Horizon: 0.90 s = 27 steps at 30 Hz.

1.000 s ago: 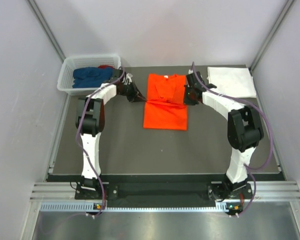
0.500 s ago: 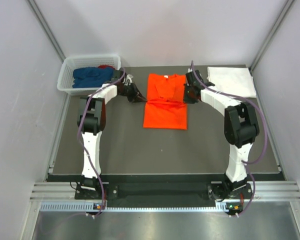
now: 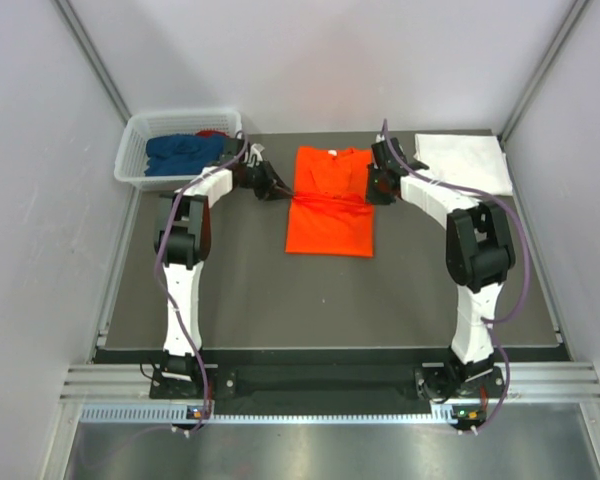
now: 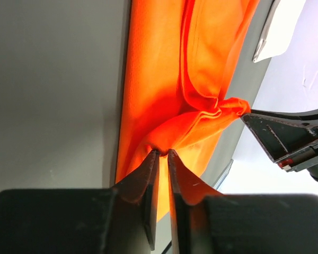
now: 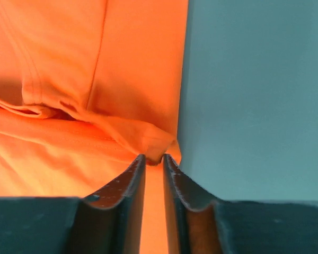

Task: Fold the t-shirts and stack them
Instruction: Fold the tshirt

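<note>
Both tools have crept toward the frame's top, and the left tool (image 4: 162,153) and right tool (image 5: 153,157), each nearly closed, seem to pinch the orange t-shirt (image 3: 329,220) lying upper-centre on the worktop (image 3: 280,290).

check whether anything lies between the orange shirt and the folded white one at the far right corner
No loose thing does. Only the right arm lies across that stretch of table, with the right gripper pinching the edge of the orange t-shirt, short of the white t-shirt.
</note>
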Motion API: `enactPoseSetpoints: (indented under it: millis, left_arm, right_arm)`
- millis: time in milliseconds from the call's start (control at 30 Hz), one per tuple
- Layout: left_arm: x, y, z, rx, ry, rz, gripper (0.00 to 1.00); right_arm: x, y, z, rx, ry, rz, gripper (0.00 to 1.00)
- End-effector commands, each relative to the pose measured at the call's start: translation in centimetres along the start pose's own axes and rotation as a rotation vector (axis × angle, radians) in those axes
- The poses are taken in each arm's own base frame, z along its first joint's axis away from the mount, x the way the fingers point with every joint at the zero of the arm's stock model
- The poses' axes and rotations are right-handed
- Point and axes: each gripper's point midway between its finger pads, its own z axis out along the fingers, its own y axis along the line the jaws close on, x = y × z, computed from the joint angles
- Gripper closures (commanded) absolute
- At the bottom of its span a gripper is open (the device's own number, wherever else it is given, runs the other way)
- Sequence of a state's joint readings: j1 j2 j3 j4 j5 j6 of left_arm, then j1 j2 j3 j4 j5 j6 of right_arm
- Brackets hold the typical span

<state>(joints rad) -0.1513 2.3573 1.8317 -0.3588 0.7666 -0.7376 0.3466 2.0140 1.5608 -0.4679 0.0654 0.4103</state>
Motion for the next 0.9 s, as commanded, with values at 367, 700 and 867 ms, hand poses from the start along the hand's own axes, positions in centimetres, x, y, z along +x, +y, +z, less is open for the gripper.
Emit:
enactPoseSetpoints:
  millis: [367,700,867]
  left_arm:
    - [-1.3,-1.7,-4.7,-0.098,-0.149,0.158,0.67]
    - [3.8,-1.4,-0.9,-0.103,-0.036,0.208,0.74]
    - [3.9,-0.4,0.2,-0.127,-0.026,0.209,0.75]
  right_arm:
    - [-3.6,0.5,-4.3,-0.047,-0.090,0.042,0.65]
    - [-1.6,1.2,-2.6,-0.106,-0.032,0.046,0.89]
    - [-1.3,1.3,-1.4,-0.103,-0.028,0.054,0.90]
